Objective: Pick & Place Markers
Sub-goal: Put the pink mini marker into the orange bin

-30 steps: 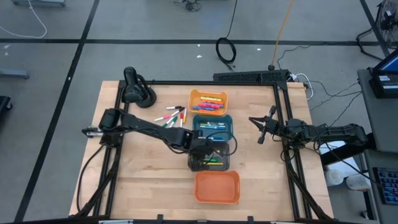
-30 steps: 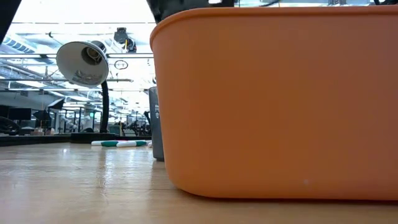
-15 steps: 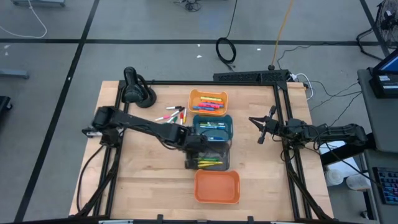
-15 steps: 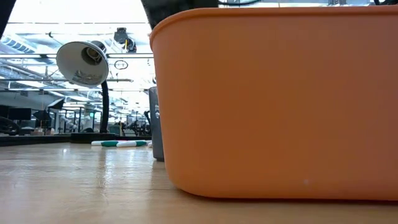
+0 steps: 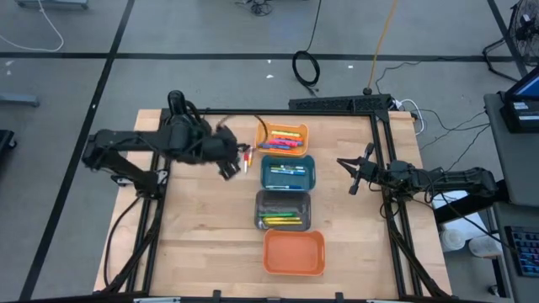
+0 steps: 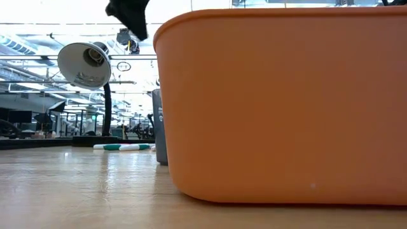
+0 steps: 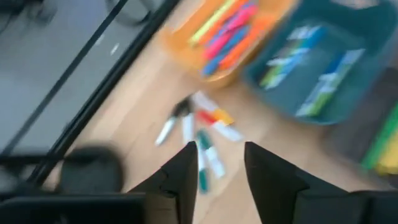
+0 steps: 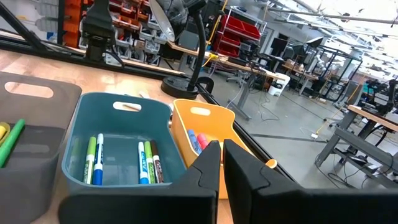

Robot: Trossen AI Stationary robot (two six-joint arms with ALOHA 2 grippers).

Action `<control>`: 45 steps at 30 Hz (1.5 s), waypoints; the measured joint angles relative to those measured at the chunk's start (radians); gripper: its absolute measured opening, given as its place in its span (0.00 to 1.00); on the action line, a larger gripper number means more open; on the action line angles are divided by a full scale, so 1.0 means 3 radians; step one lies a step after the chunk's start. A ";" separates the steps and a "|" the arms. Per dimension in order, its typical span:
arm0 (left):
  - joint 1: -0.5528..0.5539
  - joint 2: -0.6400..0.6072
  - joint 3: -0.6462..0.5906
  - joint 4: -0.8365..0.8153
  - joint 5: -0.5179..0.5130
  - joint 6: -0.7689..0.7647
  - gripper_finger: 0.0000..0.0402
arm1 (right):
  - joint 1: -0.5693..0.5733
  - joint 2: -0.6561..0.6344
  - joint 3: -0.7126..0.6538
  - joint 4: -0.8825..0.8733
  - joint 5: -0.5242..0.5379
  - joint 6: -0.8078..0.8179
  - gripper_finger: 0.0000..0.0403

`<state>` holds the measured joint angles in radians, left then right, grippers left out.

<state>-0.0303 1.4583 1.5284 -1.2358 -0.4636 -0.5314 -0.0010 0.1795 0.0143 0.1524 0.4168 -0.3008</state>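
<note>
1. My left pincer (image 7: 217,167) hangs parted and empty over the loose thin markers (image 7: 202,134) on the wooden table (image 5: 202,244).
2. I should line both fingers astride one marker and lower straight, avoiding its neighbours.
3. Beyond them sit the light orange plastic bin (image 5: 282,137), then the teal plastic bin (image 5: 287,172).
4. My right pincer (image 8: 221,163) waits closed, empty, at the table's right edge.

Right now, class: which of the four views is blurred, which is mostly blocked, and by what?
Left wrist view: motion-blurred, the loose markers smeared above the open left gripper. Low view: mostly blocked by the orange bin, with bright backlight behind the lamp. High and right wrist views: sharp.
</note>
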 joint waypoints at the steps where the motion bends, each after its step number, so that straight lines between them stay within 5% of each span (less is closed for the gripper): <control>1: 0.0097 -0.0033 -0.0010 -0.0130 0.0010 -0.0072 0.36 | 0.0000 0.0000 -0.0001 0.0000 0.0000 0.0001 0.03; 6: 0.0587 -0.0091 -0.0375 -0.0286 0.0225 0.0064 0.48 | 0.0000 0.0000 0.0000 0.0000 0.0000 0.0001 0.03; 11: 0.0825 -0.0089 -0.1106 0.0512 0.0601 0.0465 0.51 | 0.0000 0.0000 0.0000 -0.0001 0.0000 0.0000 0.03; 18: 0.1253 -0.0087 -0.1851 0.1244 0.0670 0.0644 0.51 | 0.0000 0.0000 0.0000 -0.0001 0.0000 0.0001 0.03; 45: 0.1633 -0.0088 -0.2877 0.2290 0.1055 0.0892 0.51 | 0.0000 0.0001 -0.0001 0.0000 0.0000 0.0000 0.03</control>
<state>0.4595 1.4319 0.6653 -0.5489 -0.1470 -0.2638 -0.0010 0.1797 0.0141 0.1524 0.4168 -0.3008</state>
